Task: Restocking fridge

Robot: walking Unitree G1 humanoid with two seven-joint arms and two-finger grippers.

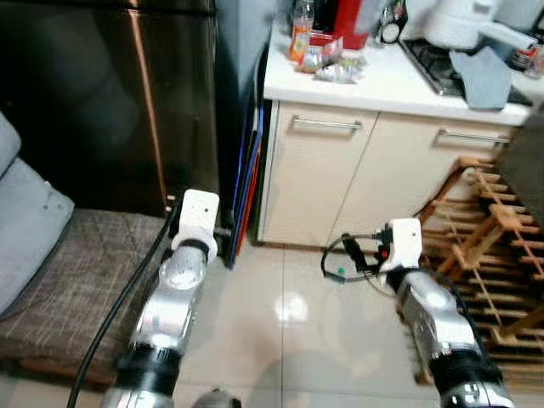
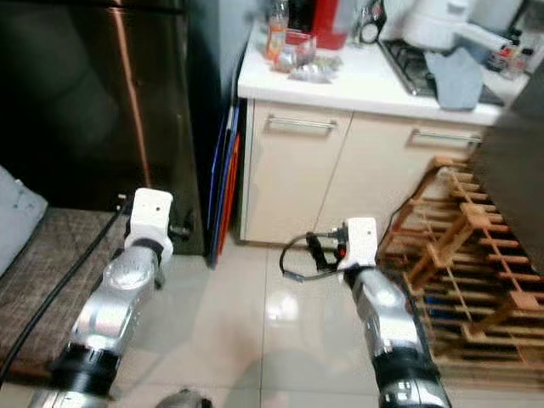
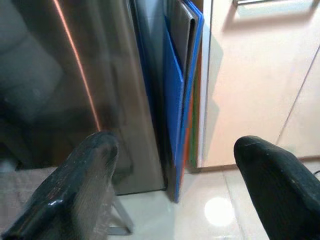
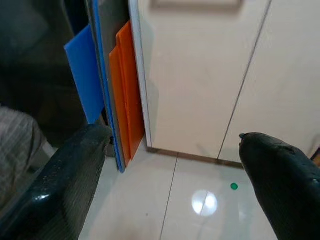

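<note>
No text, brand, number or sign can be read anywhere in these pictures. The orange-labelled bottle [image 1: 299,34] at the far end of the white surface [image 1: 387,81] has a label, but it is too small and blurred to make out any letters. The red box [image 1: 348,19] just right of it shows a plain face with no legible print, and the crinkled packets [image 1: 336,66] near the bottle are too blurred to read. The dark fridge [image 1: 102,102] on the left has a bare, reflective door, and the blue boards [image 3: 180,95] and orange boards [image 4: 127,100] between it and the cabinet are unmarked.
</note>
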